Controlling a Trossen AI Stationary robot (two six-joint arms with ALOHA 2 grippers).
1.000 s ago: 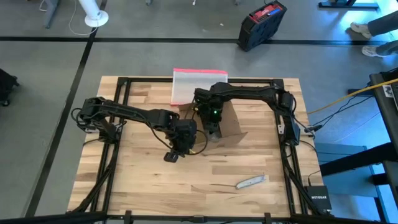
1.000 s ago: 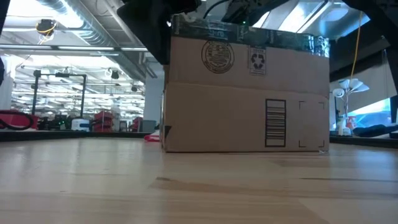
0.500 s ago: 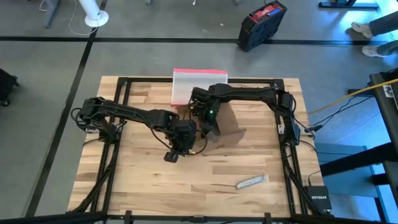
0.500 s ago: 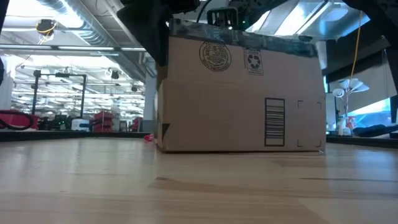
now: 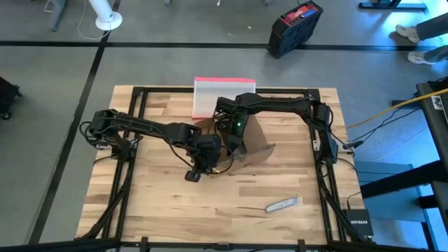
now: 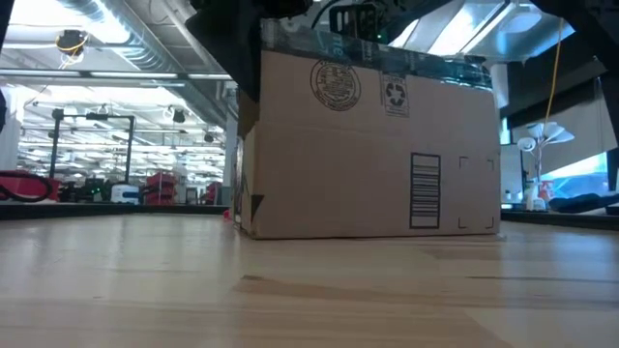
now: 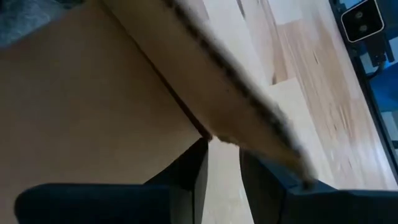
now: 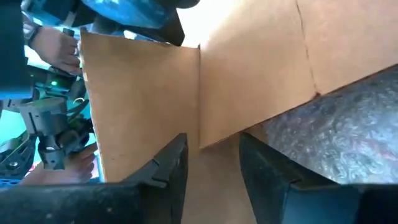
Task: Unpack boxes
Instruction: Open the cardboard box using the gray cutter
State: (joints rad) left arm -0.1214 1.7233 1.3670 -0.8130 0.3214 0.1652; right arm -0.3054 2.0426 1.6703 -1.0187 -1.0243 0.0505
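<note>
Cardboard box (image 5: pixel 248 143) stands mid-table (image 5: pixel 161 189), black tape along its top; we see our right claw (image 8: pixel 208 165) part open at a flap and left claw (image 7: pixel 224 177) straddling an edge, unpacking barely begun.

Brown corrugated cardboard box (image 6: pixel 372 145): matt, papery, fluted edge showing raw in the left wrist view, topped by a glossy black printed tape strip (image 6: pixel 387 48). Pale wooden counter (image 5: pixel 161 203): planked, smooth, with a soft satin sheen. Clear glossy plastic pouch (image 5: pixel 215 94) with a pink-red edge at the counter's far edge. Dark, matt plastic-looking fingers on the left end effector (image 7: pixel 222 177) and right end effector (image 8: pixel 211 168).
</note>
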